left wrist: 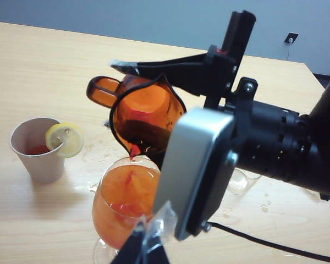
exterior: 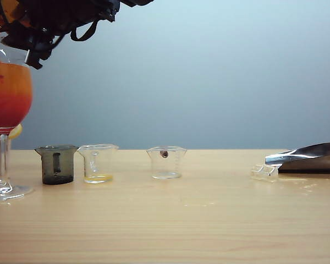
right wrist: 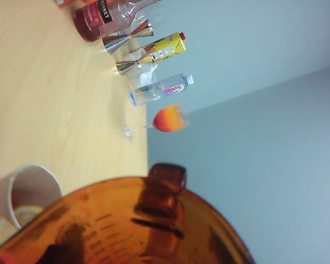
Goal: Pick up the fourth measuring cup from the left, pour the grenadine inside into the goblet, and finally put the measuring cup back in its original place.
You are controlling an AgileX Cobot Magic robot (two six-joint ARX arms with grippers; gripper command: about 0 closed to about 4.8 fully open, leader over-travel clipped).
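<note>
Grenadine (left wrist: pixel 135 149) hangs as a dark red drip from the spout of the fourth measuring cup (left wrist: pixel 146 113), a small translucent amber-red beaker with a flared rim and a loop handle. The cup is tipped mouth-down directly over the goblet (left wrist: pixel 124 192). The goblet's bowl holds orange liquid streaked with red, and in the exterior view it shades from orange at the top to red at the bottom. The right gripper (left wrist: pixel 148 137) is clamped on the cup, high above the table's left end. The left gripper (left wrist: pixel 146 250) sits just beside the goblet, and its jaws are shut on nothing.
</note>
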